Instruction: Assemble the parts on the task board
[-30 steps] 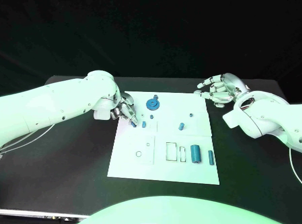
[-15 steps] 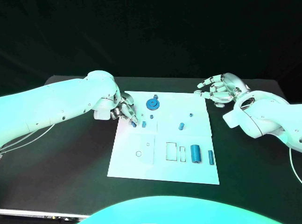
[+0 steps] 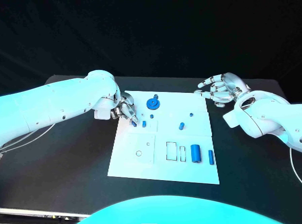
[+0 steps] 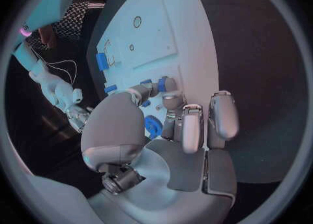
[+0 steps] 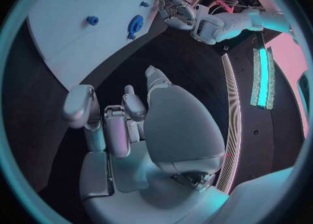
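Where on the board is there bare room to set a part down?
The near strip of the task board, below the two blue cylinders and outlined slots, is bare. The far end is crowded: the left hand, blue gear and small pegs.

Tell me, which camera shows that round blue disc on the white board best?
The head view: the round blue disc lies unobstructed near the task board's far edge. In the left wrist view, fingers partly hide it; the right wrist view shows it small.
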You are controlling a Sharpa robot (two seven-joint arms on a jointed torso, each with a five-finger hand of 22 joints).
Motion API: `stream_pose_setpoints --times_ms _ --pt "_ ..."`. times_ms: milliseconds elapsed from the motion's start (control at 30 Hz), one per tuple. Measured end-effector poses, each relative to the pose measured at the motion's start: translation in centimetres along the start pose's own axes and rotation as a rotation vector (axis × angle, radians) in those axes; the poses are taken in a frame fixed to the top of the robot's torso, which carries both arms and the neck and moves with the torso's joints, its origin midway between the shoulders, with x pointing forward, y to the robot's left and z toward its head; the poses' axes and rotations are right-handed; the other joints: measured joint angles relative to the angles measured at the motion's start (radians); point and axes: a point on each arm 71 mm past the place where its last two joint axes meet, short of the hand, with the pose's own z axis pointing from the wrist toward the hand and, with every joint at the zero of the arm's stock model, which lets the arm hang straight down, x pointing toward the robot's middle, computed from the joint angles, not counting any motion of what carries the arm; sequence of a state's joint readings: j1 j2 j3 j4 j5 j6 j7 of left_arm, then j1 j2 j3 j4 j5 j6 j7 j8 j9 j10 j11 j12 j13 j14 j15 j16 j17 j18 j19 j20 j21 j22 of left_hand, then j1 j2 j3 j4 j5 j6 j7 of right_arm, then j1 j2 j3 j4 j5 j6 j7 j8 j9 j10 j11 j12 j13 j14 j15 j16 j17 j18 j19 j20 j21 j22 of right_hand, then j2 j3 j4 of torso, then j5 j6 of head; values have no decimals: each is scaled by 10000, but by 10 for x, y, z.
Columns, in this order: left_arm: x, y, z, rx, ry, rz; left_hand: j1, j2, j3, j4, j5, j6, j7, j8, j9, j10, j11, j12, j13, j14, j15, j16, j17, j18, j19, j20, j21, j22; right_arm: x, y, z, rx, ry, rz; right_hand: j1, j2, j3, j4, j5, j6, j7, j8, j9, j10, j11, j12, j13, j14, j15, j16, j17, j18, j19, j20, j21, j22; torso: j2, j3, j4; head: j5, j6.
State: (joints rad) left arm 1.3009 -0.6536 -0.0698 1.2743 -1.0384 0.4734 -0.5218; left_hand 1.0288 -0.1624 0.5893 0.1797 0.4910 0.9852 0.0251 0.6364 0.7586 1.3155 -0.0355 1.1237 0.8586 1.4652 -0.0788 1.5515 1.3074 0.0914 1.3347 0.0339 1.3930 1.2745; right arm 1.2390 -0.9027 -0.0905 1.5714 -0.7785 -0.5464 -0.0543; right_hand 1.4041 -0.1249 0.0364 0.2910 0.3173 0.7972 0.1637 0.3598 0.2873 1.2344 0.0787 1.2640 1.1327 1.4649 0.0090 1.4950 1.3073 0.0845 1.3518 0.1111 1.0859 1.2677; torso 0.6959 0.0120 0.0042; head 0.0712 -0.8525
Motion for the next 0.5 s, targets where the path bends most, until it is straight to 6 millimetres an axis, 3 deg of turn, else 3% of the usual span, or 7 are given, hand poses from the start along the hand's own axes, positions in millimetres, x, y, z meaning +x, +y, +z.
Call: stream_pose_setpoints --times_ms 200,500 --pt "0 0 0 12 20 -1 74 60 30 -30 50 -1 1 -25 1 0 0 0 24 0 1 0 0 0 0 0 0 18 0 0 0 0 -1 0 0 0 20 -20 0 0 0 0 -8 0 0 0 0 0 0 0 0 0 0 0 0 0 0 1 0 4 -12" --pt "0 0 -1 50 48 -6 495 -121 281 -61 43 -18 21 -61 51 27 -22 0 64 0 1 0 0 -1 -1 0 0 30 0 0 0 2 -2 -1 0 0 28 -28 0 0 0 0 -10 0 0 0 0 0 0 0 6 1 0 0 0 0 1 1 2 12 -20"
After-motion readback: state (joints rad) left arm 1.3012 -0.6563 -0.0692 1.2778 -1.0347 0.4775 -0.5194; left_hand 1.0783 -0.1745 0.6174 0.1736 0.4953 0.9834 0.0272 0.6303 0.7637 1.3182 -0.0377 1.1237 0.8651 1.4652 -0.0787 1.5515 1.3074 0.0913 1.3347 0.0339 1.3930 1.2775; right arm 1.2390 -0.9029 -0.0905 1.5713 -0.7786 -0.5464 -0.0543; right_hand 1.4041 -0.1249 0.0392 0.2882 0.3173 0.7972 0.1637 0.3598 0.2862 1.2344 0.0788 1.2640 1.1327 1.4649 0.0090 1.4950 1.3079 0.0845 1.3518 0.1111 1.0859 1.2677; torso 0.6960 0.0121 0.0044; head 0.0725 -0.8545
